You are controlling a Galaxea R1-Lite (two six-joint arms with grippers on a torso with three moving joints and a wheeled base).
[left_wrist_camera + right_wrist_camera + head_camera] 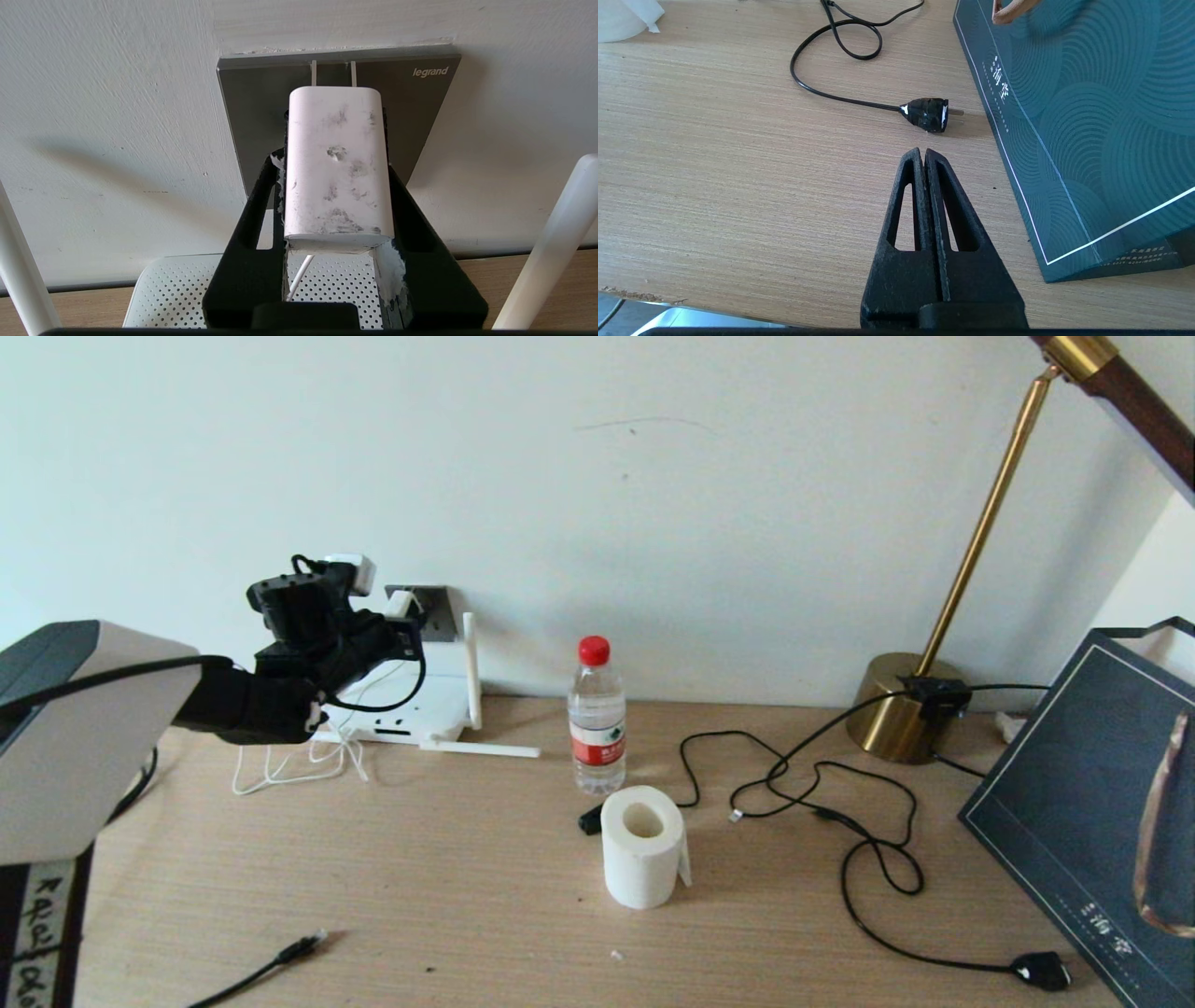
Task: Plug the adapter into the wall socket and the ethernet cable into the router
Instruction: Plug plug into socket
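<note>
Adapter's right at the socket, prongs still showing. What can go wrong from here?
1. The adapter, held by the left gripper, shows bare prongs at the wall socket; a tilted push could bend or jam them.
2. Its cord loops beside the router under the arm and may snag.
3. The ethernet cable lies at the table edge, far from the shut right gripper.

Socket (261, 98) approach tight: left gripper (336, 186) with adapter (337, 161) fills the front, router (425, 709) directly below, upright antenna (470, 667) just right of it. Mid surface (373, 887) blocked by bottle (597, 719), roll (642, 845) and lamp cord (840, 803). Bag (1092, 803) walls the right edge. Front-left open around ethernet plug (301, 947).
</note>
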